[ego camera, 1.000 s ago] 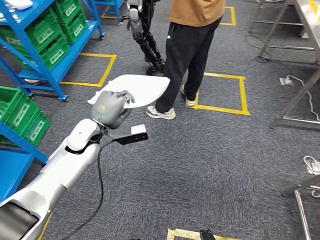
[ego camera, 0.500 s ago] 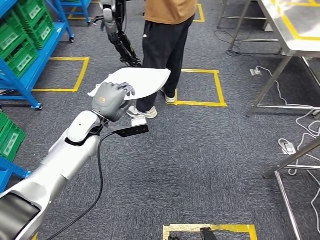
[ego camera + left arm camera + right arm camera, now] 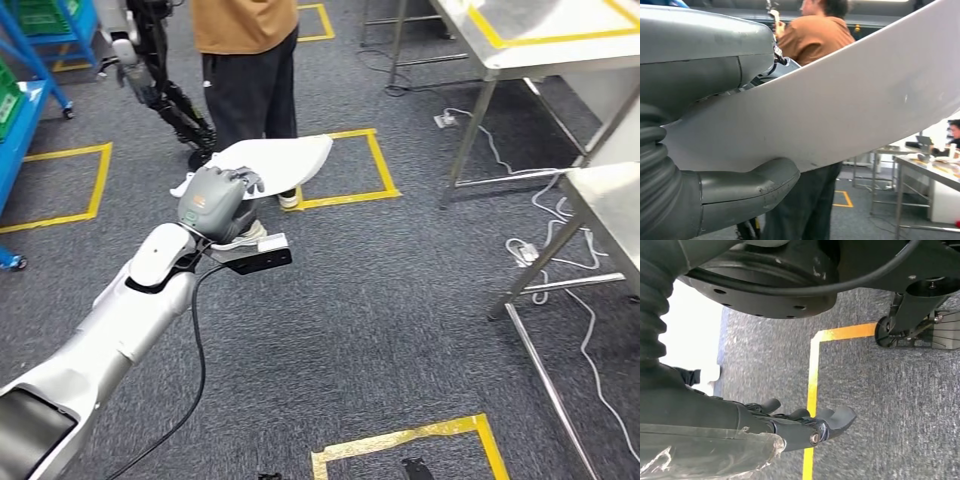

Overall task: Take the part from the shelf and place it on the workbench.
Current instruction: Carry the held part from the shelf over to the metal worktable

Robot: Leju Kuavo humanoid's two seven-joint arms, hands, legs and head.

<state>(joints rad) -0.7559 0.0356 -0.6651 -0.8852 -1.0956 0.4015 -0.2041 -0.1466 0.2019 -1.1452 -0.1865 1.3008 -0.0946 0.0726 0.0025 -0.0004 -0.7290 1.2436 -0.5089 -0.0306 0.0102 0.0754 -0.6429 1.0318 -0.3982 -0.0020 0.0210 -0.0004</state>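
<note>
One white part (image 3: 275,160) sits gripped in the left robot hand (image 3: 215,200), near a person (image 3: 245,60); right robot hand (image 3: 806,425) hangs seemingly empty, fingers apart.

A person (image 3: 245,70) stands just beyond the white part (image 3: 275,162) carried in the left robot hand (image 3: 215,200), blocking the way straight ahead; a second robot's legs (image 3: 162,95) stand beside that person. Open carpet (image 3: 377,300) lies to the right, up to the tabletop (image 3: 528,45) on metal legs. Cables (image 3: 543,250) trail across the floor beneath it.
</note>
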